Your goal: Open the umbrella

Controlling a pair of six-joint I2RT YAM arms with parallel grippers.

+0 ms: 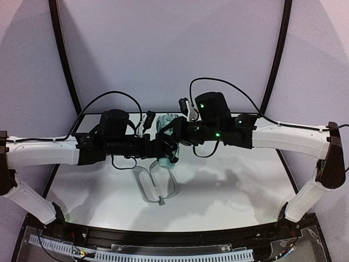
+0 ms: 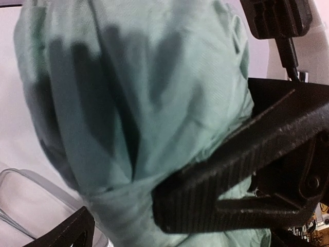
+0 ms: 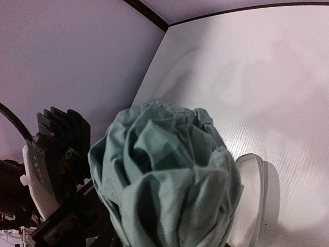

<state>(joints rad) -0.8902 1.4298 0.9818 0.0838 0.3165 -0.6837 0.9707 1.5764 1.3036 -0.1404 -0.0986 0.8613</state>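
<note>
The white surface (image 1: pixel 234 185) is seen spread wide below, and above its middle the two arms are seen meeting head to head. Between them, clear of the surface, the umbrella (image 1: pixel 165 130) is found: a folded bundle of mint fabric, crumpled and not yet opened. Just beneath it, the pale hard case (image 1: pixel 155 185) is seen lying on the surface.

The left end effector (image 1: pixel 157 143) is only partly open about the bundle, with one ribbed finger (image 2: pixel 231 175) laid against the cloth (a firm squeeze cannot be confirmed). The right end effector (image 1: pixel 177 134) is hidden behind the fabric in its own view, so whether anything is being pinched there cannot be told.

The umbrella is judged light. Its canopy is judged soft and slippery, likely to give and slide under the fingers, so a hold on cloth alone is not to be trusted. Better purchase is expected on the stiff parts, the handle block and the shaft, neither clearly made out here. The thin ribs are best spared any hard clamp.
</note>
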